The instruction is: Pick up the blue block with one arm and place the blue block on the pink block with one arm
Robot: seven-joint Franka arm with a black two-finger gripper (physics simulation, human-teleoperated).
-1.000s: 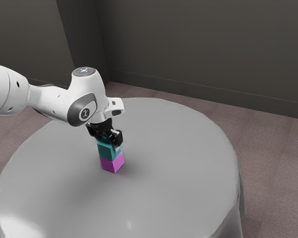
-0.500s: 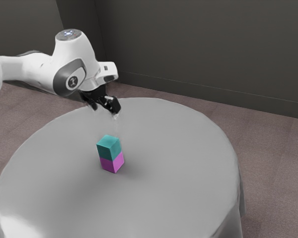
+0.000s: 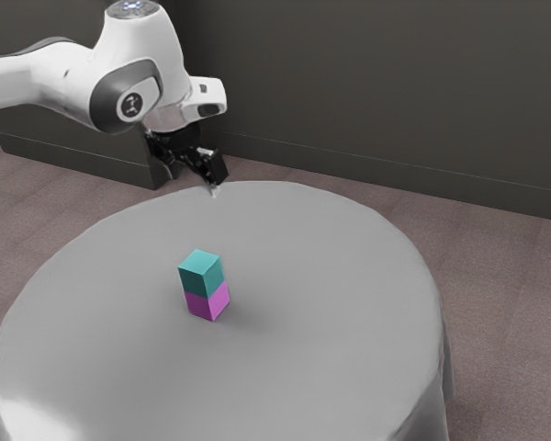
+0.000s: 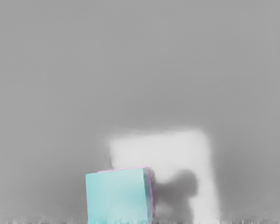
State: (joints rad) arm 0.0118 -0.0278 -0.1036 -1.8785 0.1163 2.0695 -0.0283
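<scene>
The arm holds its end effector (image 3: 205, 175) raised, fingers apparently parted.

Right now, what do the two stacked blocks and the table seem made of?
The blue-green cube block and the pink cube block under it look like matte plastic or painted wood: flat colour, crisp edges, no grain. The round grey table seems cloth-covered: folds hang at its rim.

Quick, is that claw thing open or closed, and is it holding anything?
Gripper: open, holding nothing; the blue block sits on the pink block.
</scene>
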